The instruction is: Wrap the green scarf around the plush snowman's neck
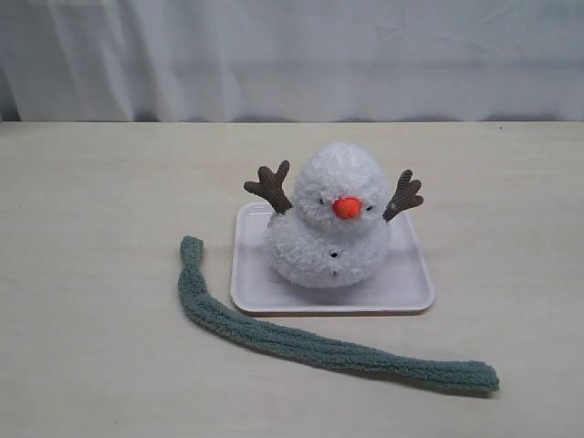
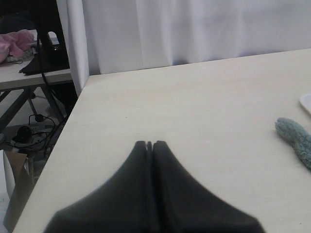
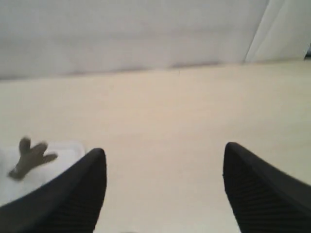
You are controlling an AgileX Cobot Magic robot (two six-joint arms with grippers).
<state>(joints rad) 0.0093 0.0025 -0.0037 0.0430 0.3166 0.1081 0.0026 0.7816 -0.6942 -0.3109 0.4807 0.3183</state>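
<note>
The plush snowman (image 1: 330, 217) sits upright on a pale square tray (image 1: 415, 292), orange nose facing the camera, brown twig arms raised. Its neck (image 1: 306, 222) is bare. The green scarf (image 1: 301, 345) lies on the table in a long curve in front of the tray, from left of the tray to the front right. Neither arm shows in the exterior view. My left gripper (image 2: 149, 143) is shut on nothing, with one scarf end (image 2: 296, 141) some way off. My right gripper (image 3: 163, 154) is open over bare table, one twig arm (image 3: 30, 156) beside it.
A pale wooden table (image 1: 91, 274) carries everything, with a white curtain (image 1: 292, 55) behind it. In the left wrist view the table's side edge (image 2: 63, 141) drops to a floor with cables and another table.
</note>
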